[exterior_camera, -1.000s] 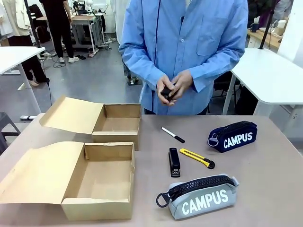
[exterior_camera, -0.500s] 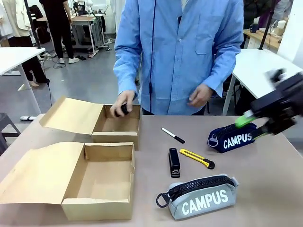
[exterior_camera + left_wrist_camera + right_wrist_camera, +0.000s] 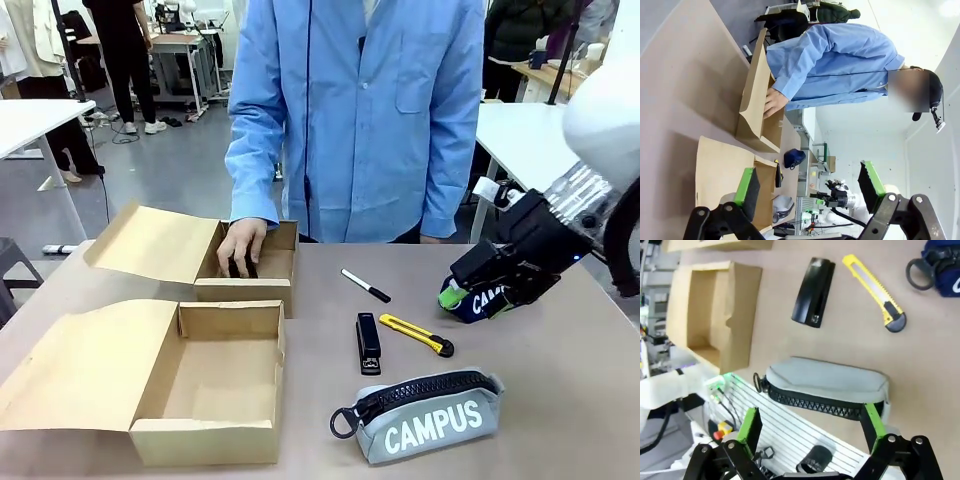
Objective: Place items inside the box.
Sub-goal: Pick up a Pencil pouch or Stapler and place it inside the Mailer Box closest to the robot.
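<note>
A grey "CAMPUS" pouch (image 3: 425, 415) lies at the front of the table, with a black stapler (image 3: 368, 342) and a yellow-black utility knife (image 3: 417, 335) just behind it. Farther back is a black-capped marker (image 3: 365, 285). My right gripper (image 3: 465, 295) hangs open above the table, in front of the navy pouch (image 3: 500, 292) and partly hiding it. In the right wrist view the grey pouch (image 3: 825, 387) lies below and between my open right gripper (image 3: 811, 425). The stapler (image 3: 812, 292) and the knife (image 3: 875, 292) lie beyond it. My left gripper (image 3: 807, 190) is open and holds nothing.
Two open cardboard boxes stand at the left: a near box (image 3: 210, 385) and a far box (image 3: 250, 265). A person in a blue shirt stands across the table with a hand (image 3: 240, 250) inside the far box. Bare tabletop lies to the right of the pouches.
My right arm has come in from the right and moved left over the navy pouch. The person's hand carried a small black item from chest height down into the far box.
</note>
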`<action>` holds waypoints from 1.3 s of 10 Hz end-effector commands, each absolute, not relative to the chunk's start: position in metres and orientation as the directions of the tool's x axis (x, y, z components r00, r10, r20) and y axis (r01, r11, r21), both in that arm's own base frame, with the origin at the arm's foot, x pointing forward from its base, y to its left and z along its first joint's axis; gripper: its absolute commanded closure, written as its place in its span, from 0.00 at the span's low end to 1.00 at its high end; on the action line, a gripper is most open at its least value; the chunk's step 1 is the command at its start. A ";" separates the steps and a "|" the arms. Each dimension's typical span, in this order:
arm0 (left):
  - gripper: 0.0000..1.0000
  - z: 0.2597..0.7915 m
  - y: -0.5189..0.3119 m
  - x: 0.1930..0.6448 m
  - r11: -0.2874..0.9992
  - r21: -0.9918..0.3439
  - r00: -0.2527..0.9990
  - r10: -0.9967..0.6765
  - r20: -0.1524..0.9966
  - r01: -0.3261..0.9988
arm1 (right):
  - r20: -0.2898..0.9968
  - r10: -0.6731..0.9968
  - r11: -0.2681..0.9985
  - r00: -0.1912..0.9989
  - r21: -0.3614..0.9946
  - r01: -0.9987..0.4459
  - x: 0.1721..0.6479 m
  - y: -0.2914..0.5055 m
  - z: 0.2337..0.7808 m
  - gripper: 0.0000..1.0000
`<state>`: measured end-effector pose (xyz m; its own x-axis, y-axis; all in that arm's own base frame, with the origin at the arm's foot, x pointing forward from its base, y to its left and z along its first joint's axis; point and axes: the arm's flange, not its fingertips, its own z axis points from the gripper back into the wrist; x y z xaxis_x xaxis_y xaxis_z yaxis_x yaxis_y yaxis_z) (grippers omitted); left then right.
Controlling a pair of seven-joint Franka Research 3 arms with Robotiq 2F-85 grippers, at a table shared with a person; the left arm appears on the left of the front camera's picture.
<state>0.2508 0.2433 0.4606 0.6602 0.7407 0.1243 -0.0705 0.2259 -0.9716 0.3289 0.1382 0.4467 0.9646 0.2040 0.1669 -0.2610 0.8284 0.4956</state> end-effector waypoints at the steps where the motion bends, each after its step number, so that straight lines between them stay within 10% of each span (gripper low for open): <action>1: 0.00 0.461 0.244 0.251 0.223 -0.974 0.657 0.740 0.143 -0.039 | 0.122 0.270 0.885 0.955 0.359 -0.296 0.340 0.185 0.438 0.00; 13: 0.00 0.461 0.244 0.251 0.223 -0.974 0.657 0.740 0.143 -0.039 | -0.063 0.190 0.980 0.980 0.068 -0.186 0.435 0.313 0.303 0.00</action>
